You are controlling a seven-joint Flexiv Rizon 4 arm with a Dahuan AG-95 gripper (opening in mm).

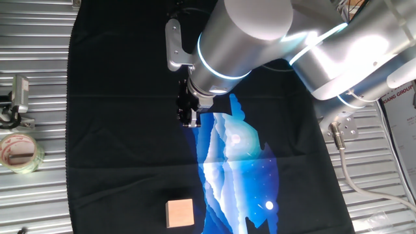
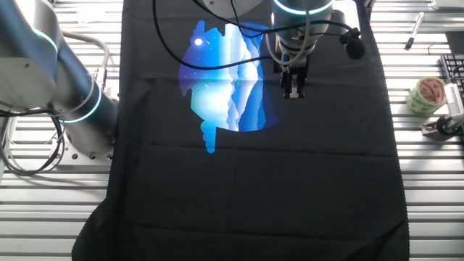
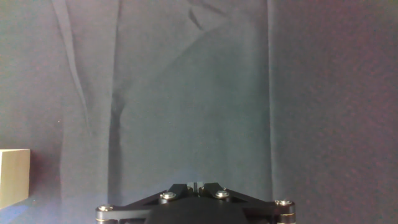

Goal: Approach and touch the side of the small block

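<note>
One hand point(image 1: 189, 119), black, two-fingered, on a silver arm point(image 1: 240, 39) with a lit blue ring. We find it hanging above the dark cloth point(image 1: 117, 130), fingers pointing down. In both fixed views the fingers read as close together, but we cannot tell for certain whether they are closed or narrowly apart; nothing is seen between them. In the hand view only the base of the hand point(image 3: 194, 205) shows at 6 o'clock, with its screws; the fingertips are hidden.

One small block point(image 1: 180, 212), light tan wood, a plain cube. We log it lying on the dark cloth at roughly 6 o'clock from the hand in one fixed view, well apart from it, just beside the lower edge of the blue picture point(image 1: 237, 162) printed on the cloth. In the hand view the block point(image 3: 13, 177) sits at the 9 o'clock edge, cut off by the frame. We do not see it in the other fixed view.

One ridged metal surface point(image 1: 32, 78) carrying the cloth.

One roll of clear tape point(image 1: 19, 151), on the bare surface at 9 o'clock of one fixed view, off the cloth. The other fixed view shows the tape point(image 2: 425, 96) at 3 o'clock.

One small metal clamp-like piece point(image 1: 18, 97), just beside the tape at its 12 o'clock.
</note>
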